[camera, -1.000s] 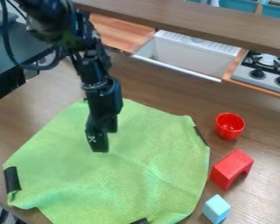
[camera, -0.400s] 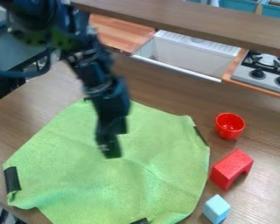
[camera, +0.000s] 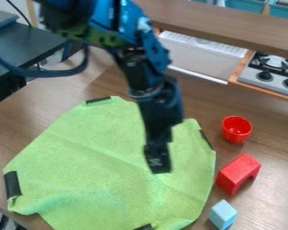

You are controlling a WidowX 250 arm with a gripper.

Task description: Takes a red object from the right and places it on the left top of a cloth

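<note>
The gripper hangs over the green cloth. Past the cloth's right edge, a red cup, red arch block and light-blue block stand on the bench.

Desk: we look down at a slant from one fixed camera.
Cloth: we view it from fairly near.
Sink and stove: we face them, farther off across the desk.
</note>
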